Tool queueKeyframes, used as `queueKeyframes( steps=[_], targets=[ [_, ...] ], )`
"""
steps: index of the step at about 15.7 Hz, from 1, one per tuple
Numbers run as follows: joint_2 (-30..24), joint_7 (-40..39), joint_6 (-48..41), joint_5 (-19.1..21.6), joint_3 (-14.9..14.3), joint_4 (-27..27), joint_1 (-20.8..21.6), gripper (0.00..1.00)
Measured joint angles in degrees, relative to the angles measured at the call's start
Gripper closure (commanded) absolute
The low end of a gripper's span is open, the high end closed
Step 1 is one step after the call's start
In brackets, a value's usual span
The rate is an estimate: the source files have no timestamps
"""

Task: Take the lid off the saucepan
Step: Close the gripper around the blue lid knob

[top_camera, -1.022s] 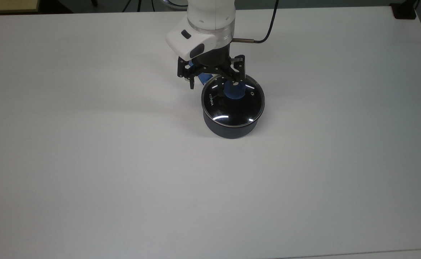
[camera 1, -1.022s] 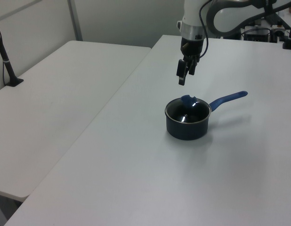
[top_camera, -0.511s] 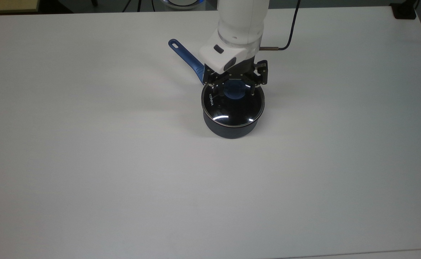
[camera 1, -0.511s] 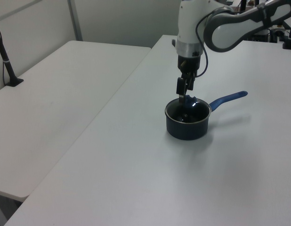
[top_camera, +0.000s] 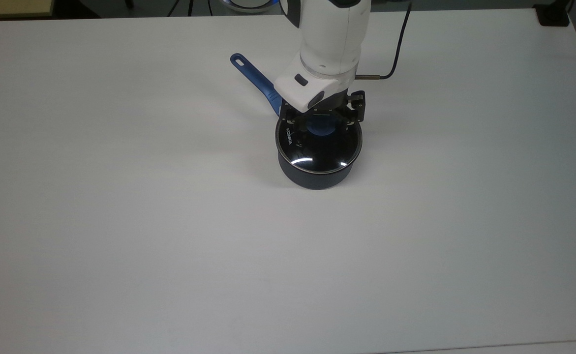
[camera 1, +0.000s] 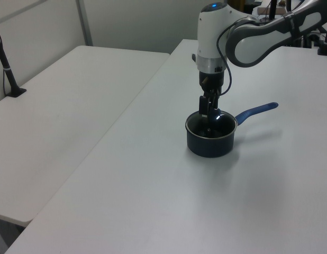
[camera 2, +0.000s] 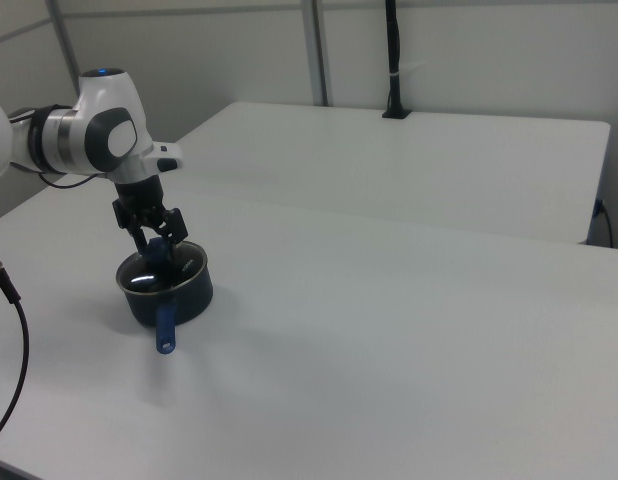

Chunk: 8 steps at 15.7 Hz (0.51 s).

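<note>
My gripper is spread wide around the blue knob. The lid sits on the saucepan, upper middle. Next I should squeeze, then lift.

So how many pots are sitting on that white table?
1. A single saucepan stands on the near table, directly under the end effector, with its lid on and its blue handle pointing toward the top view's upper left.
</note>
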Motion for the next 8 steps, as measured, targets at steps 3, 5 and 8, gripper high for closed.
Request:
queueKeyframes(
  steps=[3, 5, 8],
  targets=[
    [0.05, 0.23, 0.00, 0.00, 0.00, 0.00, 0.01, 0.41],
    [0.05, 0.36, -0.02, 0.00, 0.01, 0.01, 0.01, 0.45],
    [0.05, 0.40, -0.73, 0.00, 0.01, 0.04, -0.01, 0.47]
  ],
)
